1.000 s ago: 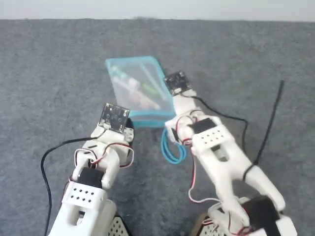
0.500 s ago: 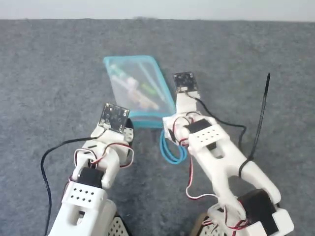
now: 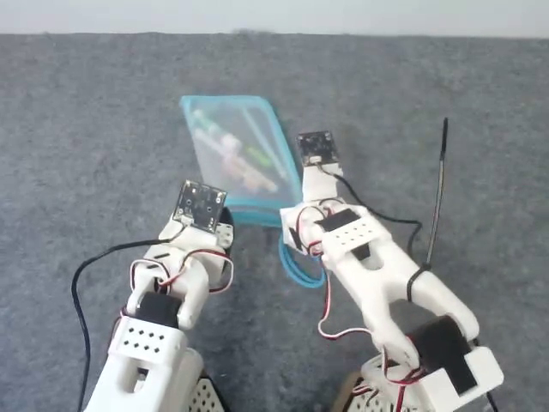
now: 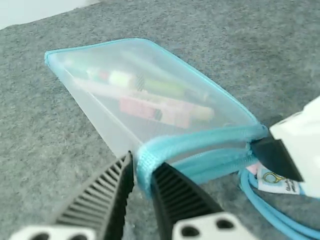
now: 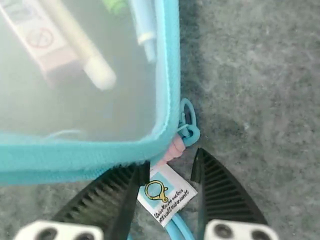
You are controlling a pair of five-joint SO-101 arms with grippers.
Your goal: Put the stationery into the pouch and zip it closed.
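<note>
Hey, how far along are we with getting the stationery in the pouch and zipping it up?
Done: the stationery lies inside the pouch. In hand: the left gripper pinches one corner of the zip edge; the right gripper stands open around the white tag by the pink pull. Left: the zip; I cannot tell whether it is shut.

Soft, even light covers my table (image 3: 77,103). Only faint, diffuse shadows lie close under my left arm (image 3: 163,300) and right arm (image 3: 377,266).
</note>
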